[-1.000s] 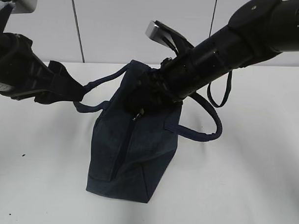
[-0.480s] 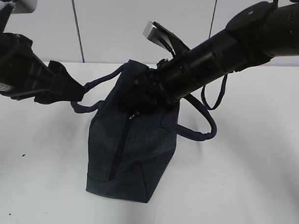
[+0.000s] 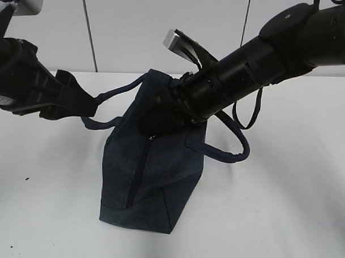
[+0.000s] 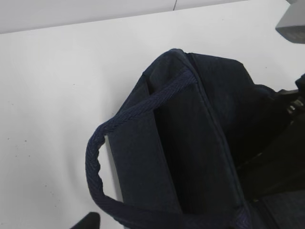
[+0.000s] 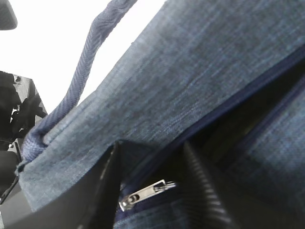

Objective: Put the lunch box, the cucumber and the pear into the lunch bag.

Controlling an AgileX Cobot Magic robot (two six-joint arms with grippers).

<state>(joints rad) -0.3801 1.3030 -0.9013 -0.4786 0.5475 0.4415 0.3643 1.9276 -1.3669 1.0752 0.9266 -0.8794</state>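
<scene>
While my right gripper (image 5: 157, 191) sits low over the top of the lunch bag (image 3: 151, 173), its two dark fingers (image 5: 202, 191) stand apart on either side of the metal zipper pull (image 5: 143, 192), so it is partly open and I cannot see that it has closed on the pull. My left gripper (image 3: 82, 103) is out at the bag's left end, where it is mostly open at the near loop handle (image 3: 114, 93). Between the two, the bag stands on the white bench (image 3: 283, 212), its zipper line (image 3: 138, 173) running down the face toward the exterior camera and looking mostly closed below the pull; the second handle (image 3: 228, 148) droops to the right. No lunch box, cucumber or pear shows anywhere, neither on the bench nor inside the bag, so I cannot say whether they are already packed. I judge that the zipper is the step in hand.
</scene>
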